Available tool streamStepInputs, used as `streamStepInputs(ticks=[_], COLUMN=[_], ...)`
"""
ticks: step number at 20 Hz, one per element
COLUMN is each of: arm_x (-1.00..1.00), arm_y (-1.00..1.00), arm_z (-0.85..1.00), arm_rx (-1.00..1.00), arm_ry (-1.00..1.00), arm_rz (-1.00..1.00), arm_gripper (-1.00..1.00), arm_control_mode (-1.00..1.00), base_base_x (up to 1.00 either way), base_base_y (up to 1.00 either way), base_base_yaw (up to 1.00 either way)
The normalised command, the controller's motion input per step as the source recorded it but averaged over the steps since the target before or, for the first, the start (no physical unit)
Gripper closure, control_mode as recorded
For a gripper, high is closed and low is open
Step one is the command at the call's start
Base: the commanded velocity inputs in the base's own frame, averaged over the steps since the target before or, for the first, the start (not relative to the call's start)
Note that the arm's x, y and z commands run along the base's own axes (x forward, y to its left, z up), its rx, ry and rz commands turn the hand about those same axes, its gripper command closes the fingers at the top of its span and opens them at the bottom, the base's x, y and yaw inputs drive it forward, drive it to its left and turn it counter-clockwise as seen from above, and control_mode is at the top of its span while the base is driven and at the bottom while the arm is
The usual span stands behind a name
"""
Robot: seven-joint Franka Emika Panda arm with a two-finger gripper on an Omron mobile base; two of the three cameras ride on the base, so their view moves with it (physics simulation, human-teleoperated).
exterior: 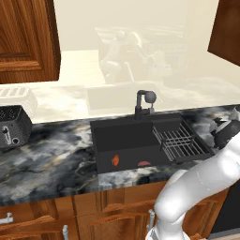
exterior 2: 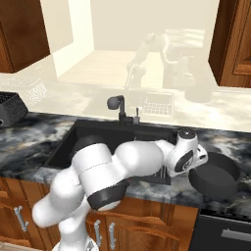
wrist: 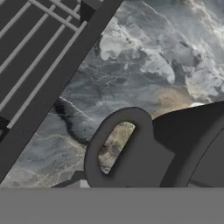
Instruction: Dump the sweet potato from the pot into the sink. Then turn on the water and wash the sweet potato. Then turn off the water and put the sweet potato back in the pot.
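One pot point(exterior 2: 215, 179) handle point(wrist: 114, 151) lies just under the tool.

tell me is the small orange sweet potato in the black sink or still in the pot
In the sink: the small orange-red sweet potato lies on the black rectangular basin floor, while the black round pot sits on the counter.

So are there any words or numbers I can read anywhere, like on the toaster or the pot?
No, there is nothing to read here.
The toaster has small light marks on its front, too small to tell if they are letters.
The pot, the faucet and the sink show no words, numbers or signs.
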Motion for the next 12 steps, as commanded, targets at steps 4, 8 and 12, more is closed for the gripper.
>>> streamStepInputs(ticks=[4,8,12], arm_x=[0.24,0.02,0.0], arm_y=[-0.24,-0.19,-0.02], arm_z=[-0.16,-0.08,-0.05], arm_rx=[0.0,0.0,0.0], arm_ry=[0.0,0.0,0.0], arm_rz=[0.0,0.0,0.0], arm_gripper=[1.0,1.0,-1.0], arm_control_mode=[-1.0,-1.0,-1.0], base_base_x=[0.0,0.0,0.0], base_base_y=[0.0,0.0,0.0], base_base_yaw=[0.0,0.0,0.0])
